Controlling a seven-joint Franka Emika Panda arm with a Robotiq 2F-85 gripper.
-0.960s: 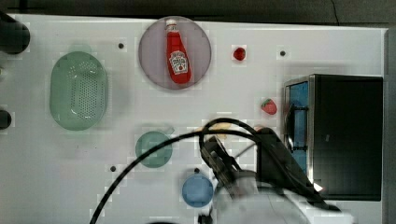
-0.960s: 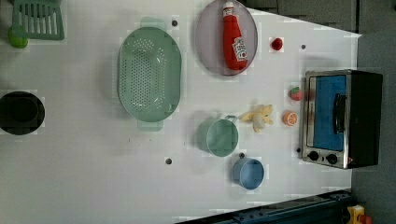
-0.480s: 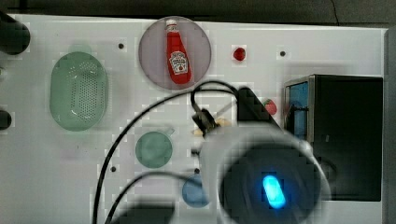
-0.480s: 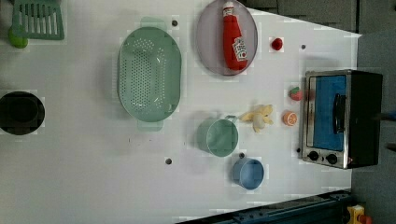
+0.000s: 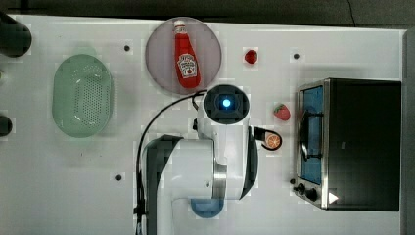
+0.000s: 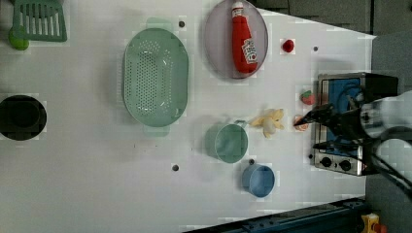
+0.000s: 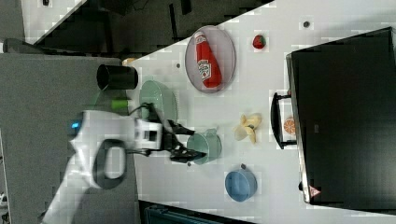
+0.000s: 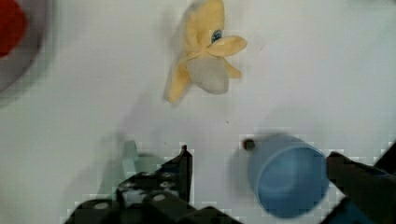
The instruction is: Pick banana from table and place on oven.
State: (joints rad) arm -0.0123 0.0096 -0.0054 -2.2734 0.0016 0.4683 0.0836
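White table, arm overhead (jaws wide), banana

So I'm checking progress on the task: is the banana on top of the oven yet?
No, in the right view the banana lies on the white table, apart from the oven, whose black top is bare.

I see bare table around the banana; the green cup, orange slice and oven flank it closely
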